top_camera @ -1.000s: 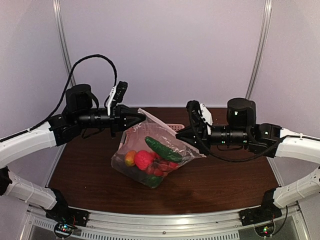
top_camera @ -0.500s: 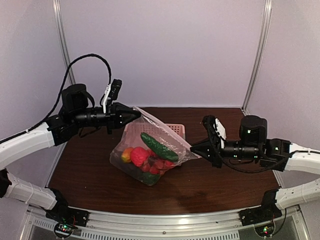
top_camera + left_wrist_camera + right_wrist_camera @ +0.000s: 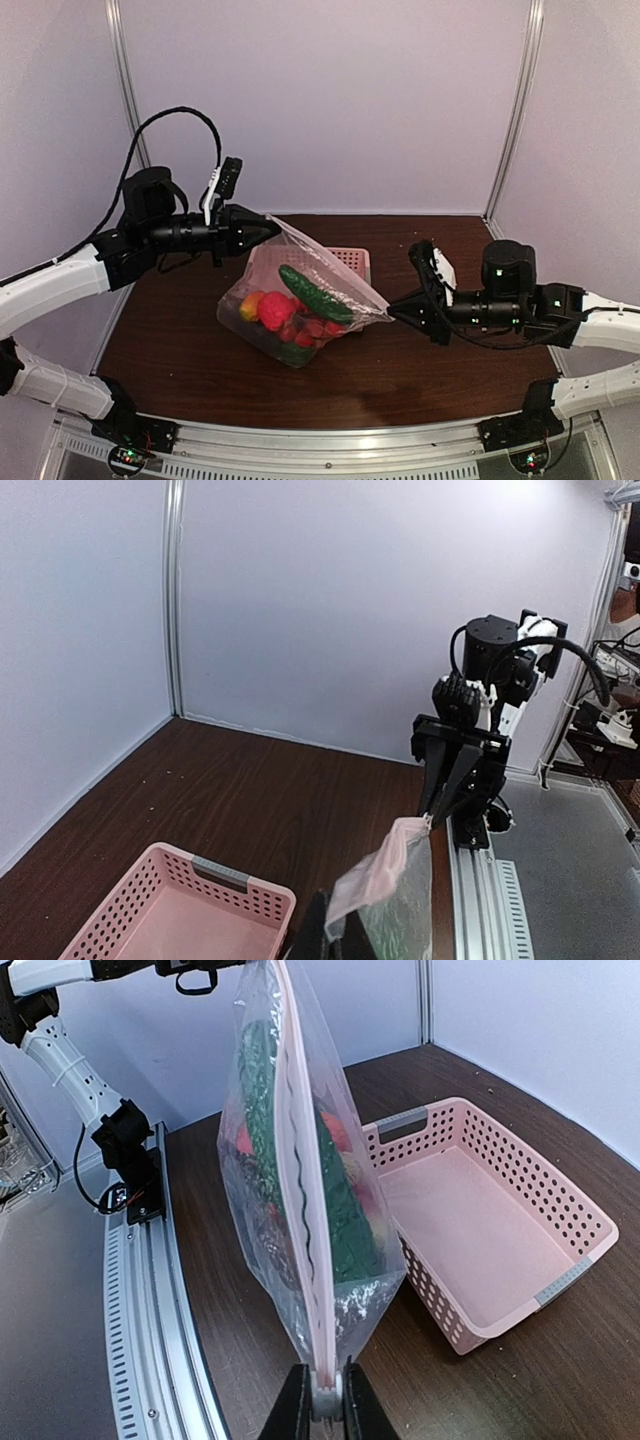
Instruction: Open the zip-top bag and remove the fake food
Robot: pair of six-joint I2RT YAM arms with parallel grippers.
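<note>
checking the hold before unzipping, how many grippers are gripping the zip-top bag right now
2. The left gripper pinches the zip-top bag at the left end of its zip strip; the right gripper pinches the opposite end.

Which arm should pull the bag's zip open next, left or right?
Likely right. The right gripper is clamped on one end of the zip-top bag's zip strip, in line with it, so it can pull along the seal. The left gripper pinches the opposite top corner, better for anchoring.
</note>
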